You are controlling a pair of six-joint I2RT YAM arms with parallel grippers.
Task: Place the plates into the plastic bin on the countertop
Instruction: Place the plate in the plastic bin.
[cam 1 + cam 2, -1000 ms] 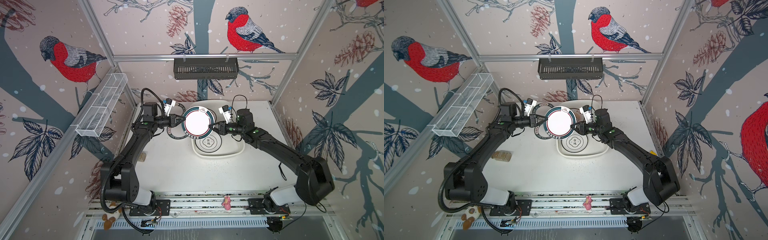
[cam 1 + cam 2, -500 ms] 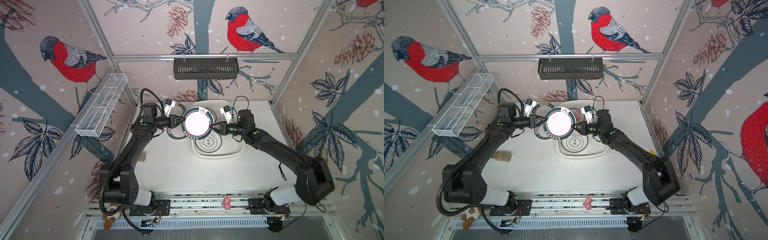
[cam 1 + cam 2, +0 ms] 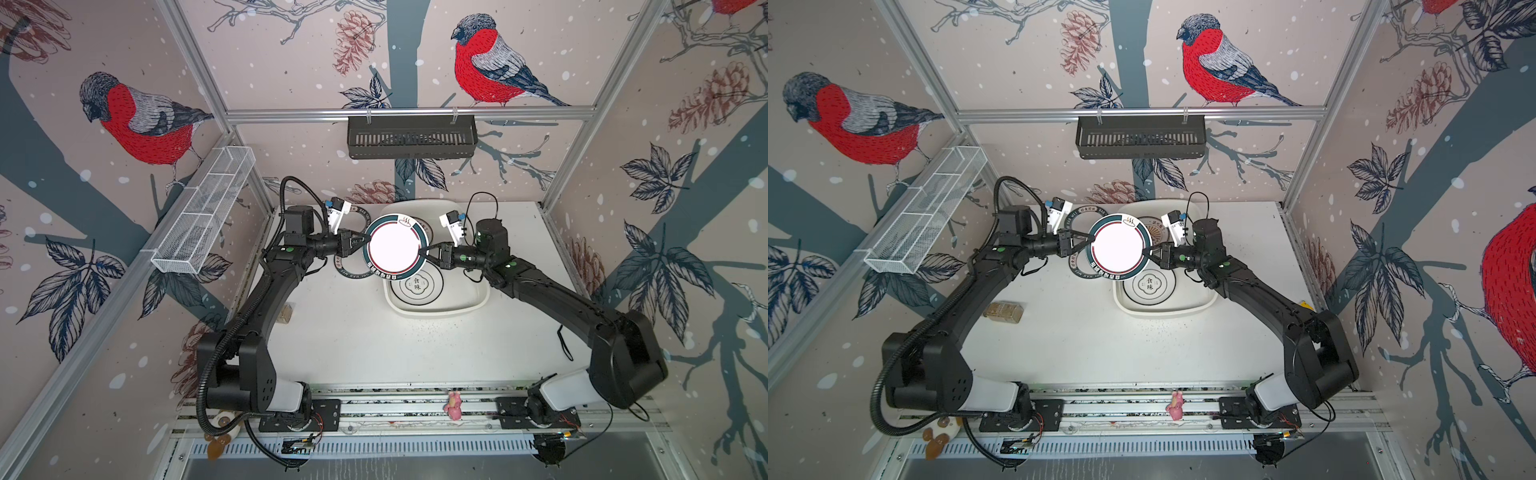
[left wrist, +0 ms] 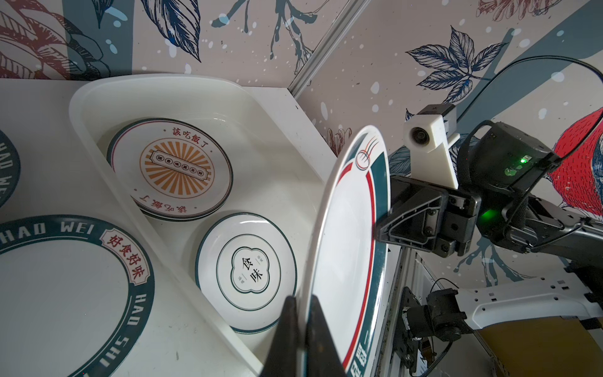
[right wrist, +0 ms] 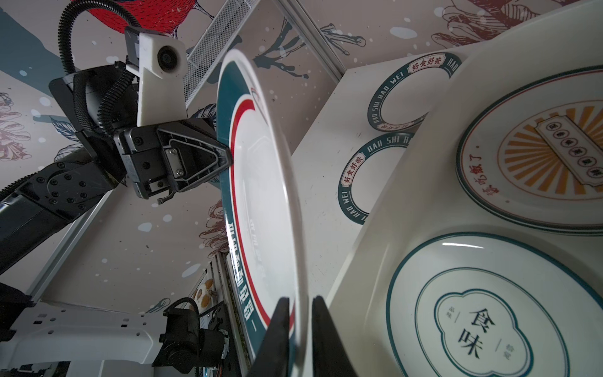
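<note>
left gripper point(image 4: 301, 313): clenched on the rim of the held plate point(image 4: 346, 244), one finger on each face of the rim; same in a top view point(image 3: 365, 242).
right gripper point(image 5: 300, 313): fingers straddle the opposite rim, close in. Can't tell whether they press on it. In a top view point(image 3: 424, 252) it sits at the plate edge.
held plate: dark green rim, red inner ring, white centre. It is off the surface between the two arms, facing up in both top views point(image 3: 394, 248) point(image 3: 1119, 247), and overlaps the bin's left wall from above.
bin point(image 3: 436, 311): on the countertop point(image 3: 353, 332), under and right of the held plate.
in bin: white plate point(image 4: 248, 271) with black characters lies flat at the near end. Sunburst plates point(image 4: 169, 166) are stacked at the far end.
outside bin: two green-rimmed plates point(image 5: 359, 182) point(image 5: 408, 94) lie flat on the countertop, just left of the bin wall, partly under the held plate in the top views.
</note>
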